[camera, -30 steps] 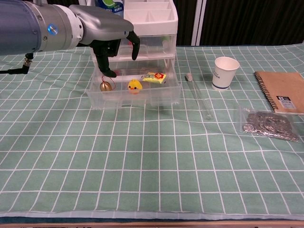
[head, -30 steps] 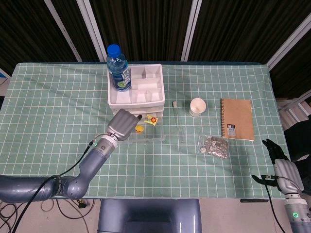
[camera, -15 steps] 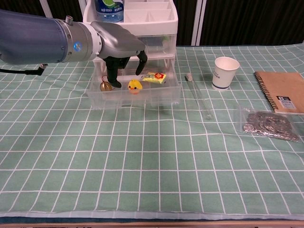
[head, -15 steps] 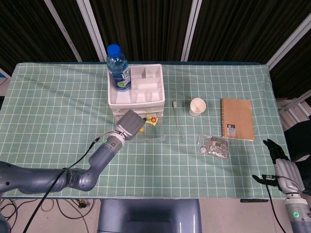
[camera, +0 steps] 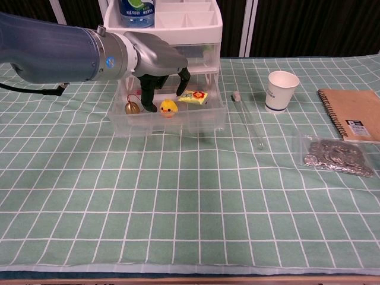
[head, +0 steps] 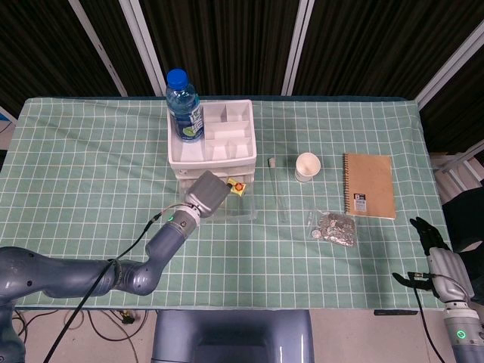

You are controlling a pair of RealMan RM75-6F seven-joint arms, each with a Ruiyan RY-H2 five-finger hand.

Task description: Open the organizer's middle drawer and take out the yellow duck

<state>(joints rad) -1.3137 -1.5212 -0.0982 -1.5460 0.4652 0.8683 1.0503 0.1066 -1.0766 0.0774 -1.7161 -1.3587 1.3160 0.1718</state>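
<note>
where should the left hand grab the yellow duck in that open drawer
Around its round body, coming straight down. The yellow duck sits upright in the pulled-out drawer, whose clear walls block a sideways approach. The left hand hovers above it with fingers spread to either side; the bell and packet lie close.

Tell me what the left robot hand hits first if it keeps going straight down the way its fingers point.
Most likely the yellow duck in the open middle drawer: the left robot hand hangs over it, fingers spread either side. Depth is unclear, so a finger may touch the drawer floor first.
</note>
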